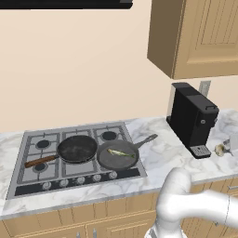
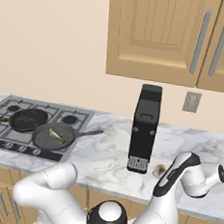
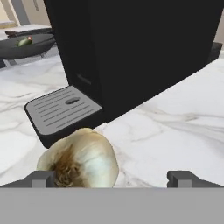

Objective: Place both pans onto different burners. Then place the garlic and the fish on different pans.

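- Both pans sit on the cooktop (image 1: 28, 183), each over its own burner: the black pan (image 1: 77, 148) with the wooden handle on the middle ring, the grey pan (image 1: 118, 155) just right of it on the near right ring, so the pan-placing part looks done.
- The fish (image 1: 120, 152) lies inside the grey pan, which leaves the black pan free for the garlic (image 3: 81, 159).
- The garlic rests on the marble tabletop (image 2: 104, 157), well to the right of the cooktop, just beside the drip tray of the black coffee machine (image 2: 145, 127) on its right near corner.
- The arm reaches low and far to the right, bringing the hand level with the bulb, a fitting pose for a side-on pick.
- The fingers (image 3: 113, 178) are spread fully apart and hold nothing; in the hand view the bulb lies off to the left, partly in front of the left tip, and contact with that tip cannot be told.
- Lining the open fingers up with the bulb looks like the step in hand.
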Available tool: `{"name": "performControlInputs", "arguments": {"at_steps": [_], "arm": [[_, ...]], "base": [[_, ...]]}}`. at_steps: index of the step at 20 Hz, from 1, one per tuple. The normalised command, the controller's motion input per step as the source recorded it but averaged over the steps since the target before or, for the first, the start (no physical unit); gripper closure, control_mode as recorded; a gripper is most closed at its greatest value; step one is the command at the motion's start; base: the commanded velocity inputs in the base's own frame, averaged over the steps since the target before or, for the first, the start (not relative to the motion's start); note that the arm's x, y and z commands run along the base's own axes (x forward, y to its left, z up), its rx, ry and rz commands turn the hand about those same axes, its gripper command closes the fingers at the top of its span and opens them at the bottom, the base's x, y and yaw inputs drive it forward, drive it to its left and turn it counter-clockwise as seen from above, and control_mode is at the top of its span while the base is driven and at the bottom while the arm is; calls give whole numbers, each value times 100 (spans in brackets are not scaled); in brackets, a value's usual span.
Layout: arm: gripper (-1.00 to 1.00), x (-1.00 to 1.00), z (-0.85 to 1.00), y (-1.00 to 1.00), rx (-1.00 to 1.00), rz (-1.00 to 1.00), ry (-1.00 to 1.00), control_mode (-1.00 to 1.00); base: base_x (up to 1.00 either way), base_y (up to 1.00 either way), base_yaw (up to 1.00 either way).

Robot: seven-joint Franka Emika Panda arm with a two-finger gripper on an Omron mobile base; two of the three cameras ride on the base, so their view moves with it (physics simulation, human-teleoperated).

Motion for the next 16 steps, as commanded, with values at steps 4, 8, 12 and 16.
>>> {"name": "performControlInputs", "arguments": {"at_steps": [4,8,12,16], "arm": [[-100,-9,-5,0,0,0,4,-100],[-100,-21,0,0,1,0,1,-100],[-100,-31,0,10,0,0,0,-100],[-100,-25,0,33,0,0,-1,-100]], "base": [[0,0,0],[0,0,0],[0,0,0],[0,0,0]]}}
